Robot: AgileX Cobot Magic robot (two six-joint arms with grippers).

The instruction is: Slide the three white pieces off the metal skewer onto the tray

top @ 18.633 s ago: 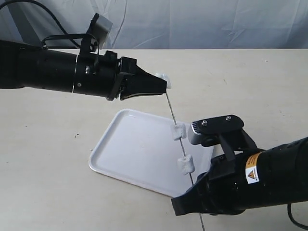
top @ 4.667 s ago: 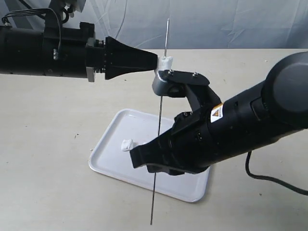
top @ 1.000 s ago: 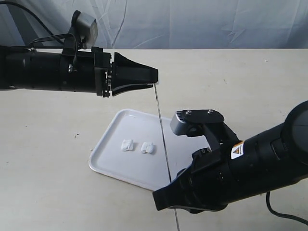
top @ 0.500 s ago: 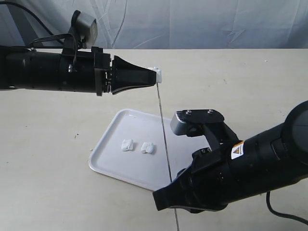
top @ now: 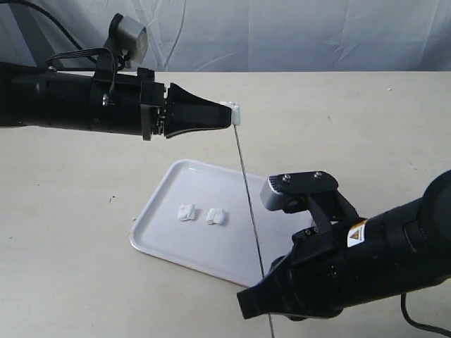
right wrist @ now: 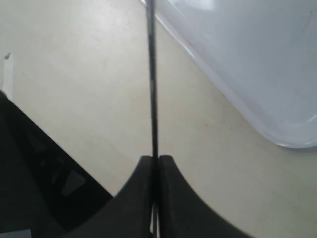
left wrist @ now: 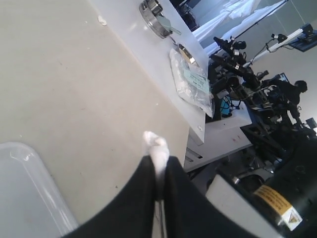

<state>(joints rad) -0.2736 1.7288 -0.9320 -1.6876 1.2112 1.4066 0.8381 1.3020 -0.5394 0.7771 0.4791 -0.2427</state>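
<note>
The tray (top: 165, 227) lies mid-table with two of the white pieces (top: 187, 212) (top: 216, 216) side by side on it. My left gripper (top: 229, 117) hangs above the tray's far edge, shut on the third white piece (top: 234, 111), which pokes out past the fingertips (left wrist: 157, 148). The metal skewer (top: 250, 211) slants down from that piece to my right gripper (top: 258, 296), which is shut on its lower part near the table's front. In the right wrist view the skewer (right wrist: 150, 74) rises from the closed gripper (right wrist: 155, 159), beside the tray's corner (right wrist: 277, 134).
A pale cloth backdrop (top: 296, 35) hangs behind the beige table. In the left wrist view a neighbouring white bench (left wrist: 148, 54) carries a metal ring (left wrist: 153, 20) and a plastic bag (left wrist: 190, 79). The right arm's body (top: 366, 253) covers the tray's near right corner.
The left gripper closed on the top white piece and holds it. The right gripper has since moved right and toward the front, drawing the skewer with it.
</note>
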